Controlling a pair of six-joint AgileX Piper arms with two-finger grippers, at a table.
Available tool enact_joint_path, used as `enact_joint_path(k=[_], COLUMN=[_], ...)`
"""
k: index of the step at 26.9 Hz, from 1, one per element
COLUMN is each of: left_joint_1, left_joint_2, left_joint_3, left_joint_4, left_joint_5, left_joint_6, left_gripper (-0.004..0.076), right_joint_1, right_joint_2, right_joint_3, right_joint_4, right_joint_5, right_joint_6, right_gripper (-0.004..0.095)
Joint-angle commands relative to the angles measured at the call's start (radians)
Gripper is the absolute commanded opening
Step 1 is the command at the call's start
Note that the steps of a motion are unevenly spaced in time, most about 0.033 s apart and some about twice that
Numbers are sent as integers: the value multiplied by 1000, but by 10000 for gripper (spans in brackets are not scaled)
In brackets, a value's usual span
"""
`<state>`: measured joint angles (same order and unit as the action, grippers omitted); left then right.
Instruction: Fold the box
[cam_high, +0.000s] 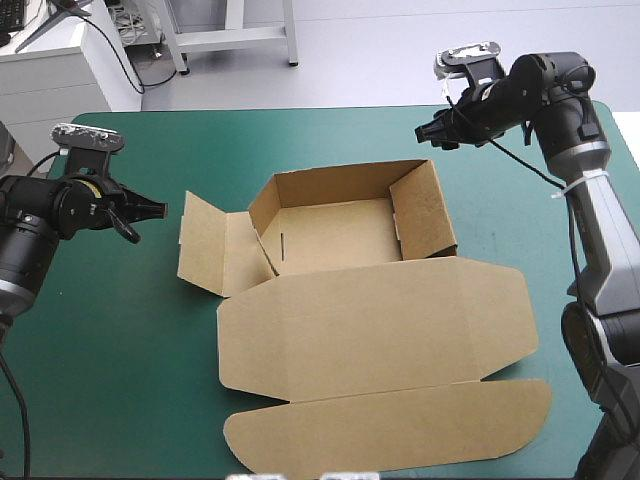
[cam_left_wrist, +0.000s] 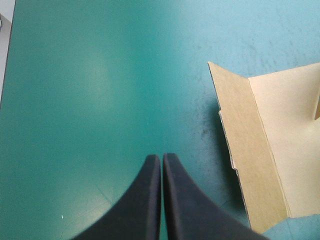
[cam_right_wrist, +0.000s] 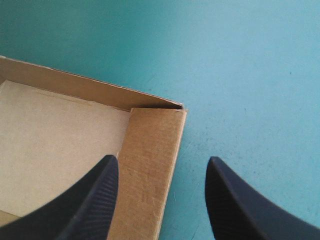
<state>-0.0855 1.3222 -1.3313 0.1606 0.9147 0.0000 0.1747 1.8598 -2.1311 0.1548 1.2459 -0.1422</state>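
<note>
left gripper (cam_high: 158, 209): black curved fins pressed together, nothing between them, hovering over the bare teal-green table cover (cam_high: 110, 340), just beside the splayed left side flap (cam_high: 203, 245) of the brown cut-cardboard box (cam_high: 330, 235). right gripper (cam_high: 428, 131): fins spread wide, empty, above the box's far right corner, not touching it. the box sits mid-table.
done: far wall (cam_high: 330, 183) and right wall (cam_high: 425, 205) stand upright; the right wall looks tucked over.
left to do: the left side flap lies outward, neither raised nor tucked. the broad lid panel (cam_high: 380, 325) lies flat toward the near edge.
judgement: tray roughly half formed.
</note>
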Motion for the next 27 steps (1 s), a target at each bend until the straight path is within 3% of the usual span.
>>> enact_joint_path(k=[1, 13, 17, 22, 24, 25, 26, 27], left_joint_1=[0, 0, 0, 0, 0, 0, 0, 0], left_joint_2=[-31, -29, -29, -29, -29, -29, -29, -29], left_joint_3=[-26, -26, -26, -26, -26, -26, -26, -26], left_joint_4=[0, -5, -6, -6, -6, -6, -6, -6], left_joint_5=[-29, 21, 29, 40, 45, 47, 47, 49], left_joint_6=[0, 0, 0, 0, 0, 0, 0, 0], left_gripper=[0, 0, 0, 0, 0, 0, 0, -1], right_joint_1=[-6, -6, -6, -6, -6, -6, -6, -6], right_joint_2=[-51, 52, 92, 137, 137, 137, 137, 137], right_joint_3=[-16, 205, 267, 287, 287, 287, 287, 287], right_joint_4=[-36, -45, 40, 56, 54, 50, 47, 47], right_joint_5=[4, 4, 4, 4, 4, 4, 4, 4], right_joint_6=[104, 92, 69, 54, 54, 49, 39, 39], right_gripper=[496, 496, 496, 494, 432, 360, 219, 158])
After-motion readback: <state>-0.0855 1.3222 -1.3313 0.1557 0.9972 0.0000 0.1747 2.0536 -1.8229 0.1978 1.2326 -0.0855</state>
